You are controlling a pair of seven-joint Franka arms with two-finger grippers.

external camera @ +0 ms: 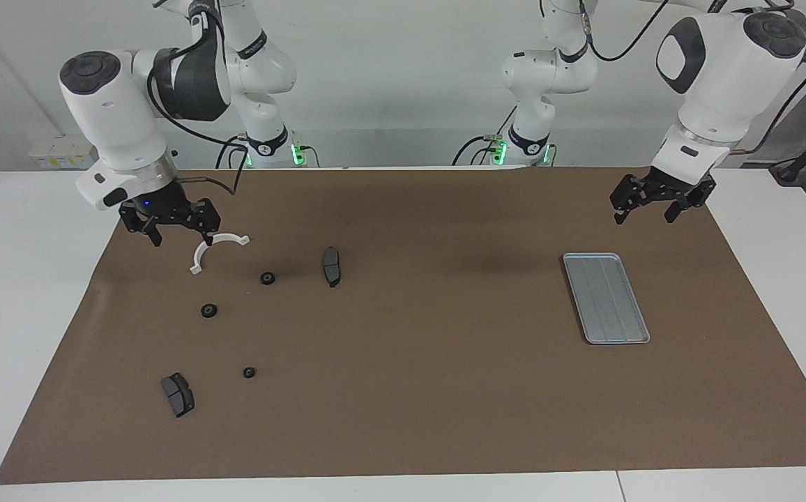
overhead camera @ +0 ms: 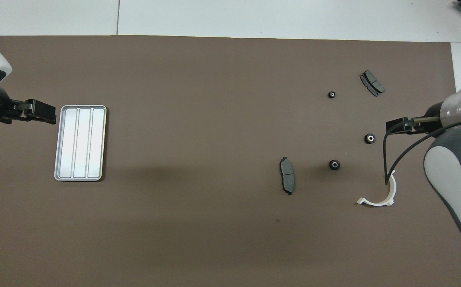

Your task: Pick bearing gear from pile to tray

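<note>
Our right hand (external camera: 176,235) hangs spread over the brown mat's (external camera: 410,390) edge beside the pile (external camera: 236,307); left hand (external camera: 645,211), spread, waits above the mat near the tray (external camera: 606,298). Between them we see bare mat on the white tabletop (external camera: 19,279).

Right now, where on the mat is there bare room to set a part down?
The mat is bare between the tray and the nearer brake pad. It is crowded at the right arm's end, around the rings and the white bracket, under the open right gripper.
</note>
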